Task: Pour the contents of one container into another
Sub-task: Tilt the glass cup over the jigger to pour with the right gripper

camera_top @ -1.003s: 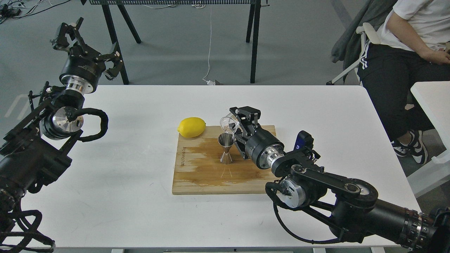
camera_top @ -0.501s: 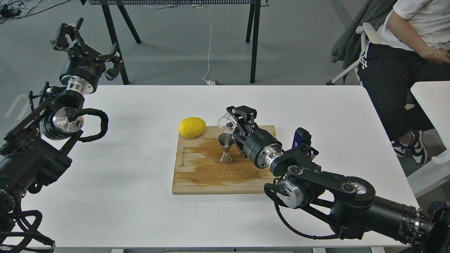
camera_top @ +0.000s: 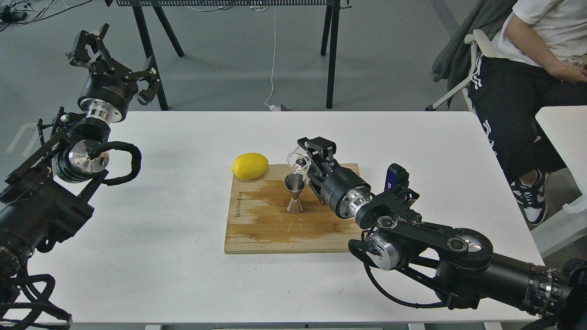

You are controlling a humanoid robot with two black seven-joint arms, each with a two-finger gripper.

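A small clear glass cup (camera_top: 297, 161) is tipped leftward just above the mouth of the steel hourglass jigger (camera_top: 294, 194). My right gripper (camera_top: 306, 158) is shut on the cup, its arm reaching in from the lower right. The jigger stands upright near the middle of a wooden cutting board (camera_top: 257, 229), whose surface looks wet around it. My left gripper (camera_top: 112, 52) hovers open and empty beyond the table's far-left corner.
A yellow lemon (camera_top: 250, 166) lies at the board's back-left corner. The board rests on a white table (camera_top: 160, 256). A seated person (camera_top: 527, 68) is at the far right, beside another white table (camera_top: 564, 133). Black trestle legs (camera_top: 331, 55) stand behind.
The right gripper with the cup shifted slightly left, then back right, turning a little. The cup stays tipped over the jigger. The left arm has not moved. The person's leg shifted.
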